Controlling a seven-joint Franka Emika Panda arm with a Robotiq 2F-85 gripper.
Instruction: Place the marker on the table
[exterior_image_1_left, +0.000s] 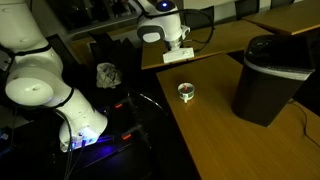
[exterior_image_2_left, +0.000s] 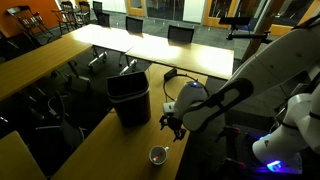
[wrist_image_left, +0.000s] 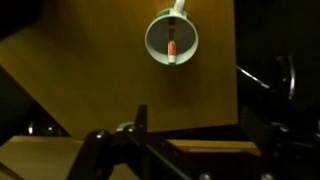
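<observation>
The marker is a thin stick with a red end, standing inside a small round whitish cup. The cup sits on the light-brown wooden table and also shows in both exterior views; the marker's red end can just be made out there. My gripper is open and empty. It hovers above the table edge, some way short of the cup, as both exterior views show.
A tall black bin stands on the table beside the cup. Narrower brown tabletops and chairs lie further back. The table's dark edge runs below my fingers. Cables and dark clutter lie off the table.
</observation>
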